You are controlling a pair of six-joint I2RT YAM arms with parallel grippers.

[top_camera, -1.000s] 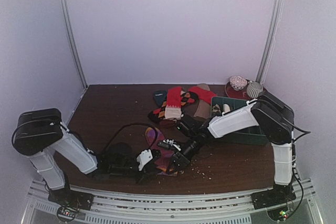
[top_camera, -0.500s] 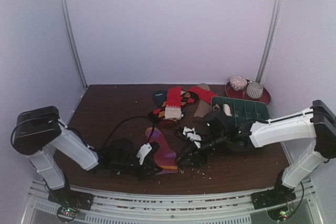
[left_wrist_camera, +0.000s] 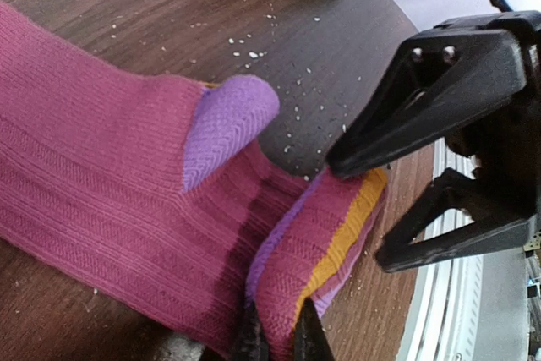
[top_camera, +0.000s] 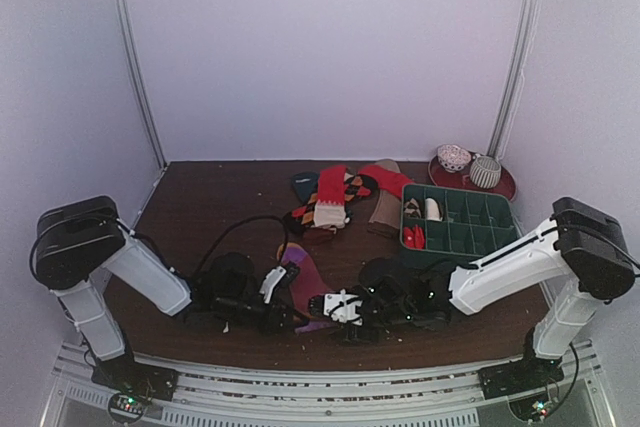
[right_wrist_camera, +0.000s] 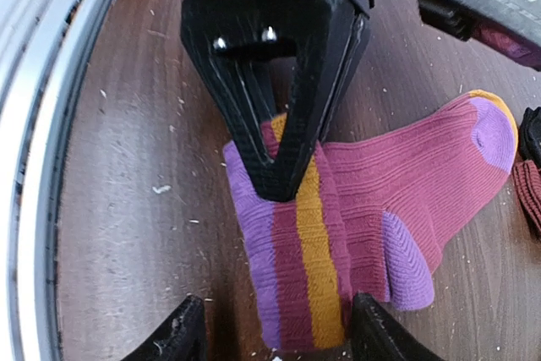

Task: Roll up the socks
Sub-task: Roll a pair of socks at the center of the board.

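Observation:
A magenta sock [top_camera: 303, 282] with purple heel and toe and a purple and orange striped cuff lies flat near the table's front edge. It also shows in the left wrist view [left_wrist_camera: 110, 175] and the right wrist view [right_wrist_camera: 397, 200]. My left gripper [left_wrist_camera: 281, 340] is shut on the cuff's edge; it shows from above [top_camera: 288, 319] and in the right wrist view [right_wrist_camera: 279, 82]. My right gripper [right_wrist_camera: 279, 340] is open, its fingers straddling the cuff's other end, facing the left gripper. It shows from above [top_camera: 330, 314] and in the left wrist view [left_wrist_camera: 439, 150].
A pile of loose socks [top_camera: 335, 197] lies at the back middle. A green compartment tray [top_camera: 465, 232] holds a few rolled socks at the right. Behind it a red plate [top_camera: 505, 185] bears two cups. Lint specks dot the wood. The metal front rail [right_wrist_camera: 51, 124] is close.
My right arm has dropped low and its gripper has moved toward the front edge, to the sock's cuff. My left gripper keeps its hold on the cuff and has barely shifted.

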